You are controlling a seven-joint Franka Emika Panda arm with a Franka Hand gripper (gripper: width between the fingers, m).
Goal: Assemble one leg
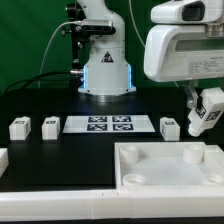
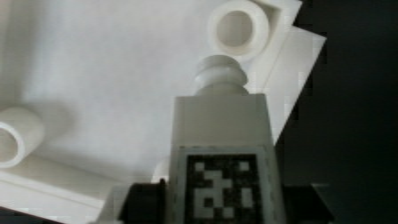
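My gripper [image 1: 202, 118] hangs at the exterior view's right, shut on one white leg [image 1: 209, 104], and holds it tilted in the air above the far right corner of the large white slab [image 1: 170, 168]. In the wrist view the gripper [image 2: 217, 203] clamps the leg [image 2: 221, 125] from both sides. The tag faces the camera and the leg's rounded tip points over the slab [image 2: 107, 90], between two round sockets [image 2: 240, 25]. Three more legs lie on the table: two at the left [image 1: 18, 127] [image 1: 49, 125] and one at the right [image 1: 169, 127].
The marker board [image 1: 110, 124] lies flat between the loose legs. The arm's base [image 1: 105, 70] stands behind it. A further white part [image 1: 3, 158] shows at the left edge. The table surface is black.
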